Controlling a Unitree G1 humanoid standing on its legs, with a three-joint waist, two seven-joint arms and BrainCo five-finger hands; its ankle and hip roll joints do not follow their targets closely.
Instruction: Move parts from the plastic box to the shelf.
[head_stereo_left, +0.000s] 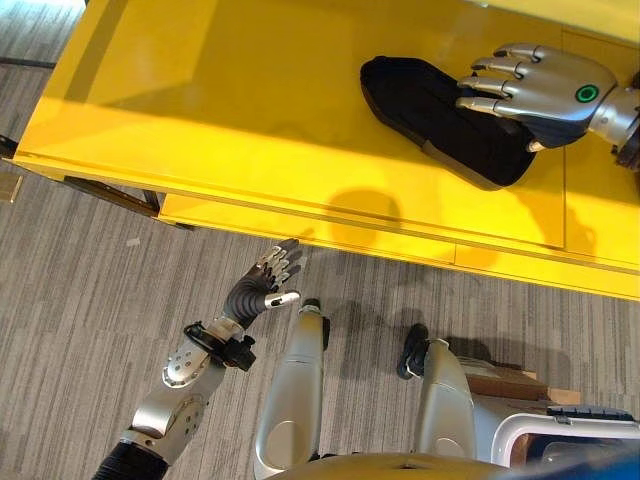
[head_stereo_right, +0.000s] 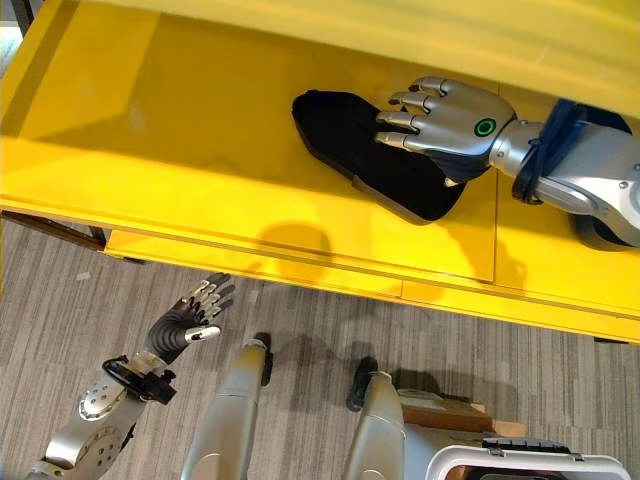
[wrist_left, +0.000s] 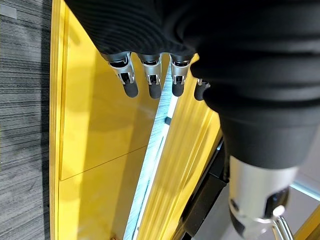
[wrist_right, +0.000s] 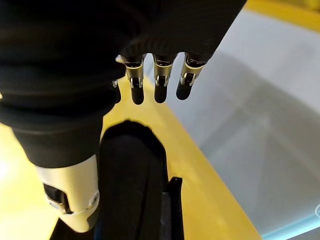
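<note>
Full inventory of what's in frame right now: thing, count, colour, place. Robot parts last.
black part: 1, black, elongated, lying flat on the shelf toward its right side, under the right hand
shelf: 1, yellow, across the upper part of both eye views
floor: 1, grey striped, below and in front of the shelf
white box: 1, white rim partly visible, on the floor at lower right
right hand: 1, silver, fingers straight, over the black part's right end; contact cannot be told
left hand: 1, dark cover with silver fingers, fingers relaxed, holding nothing, over the floor just in front of the shelf edge
</note>
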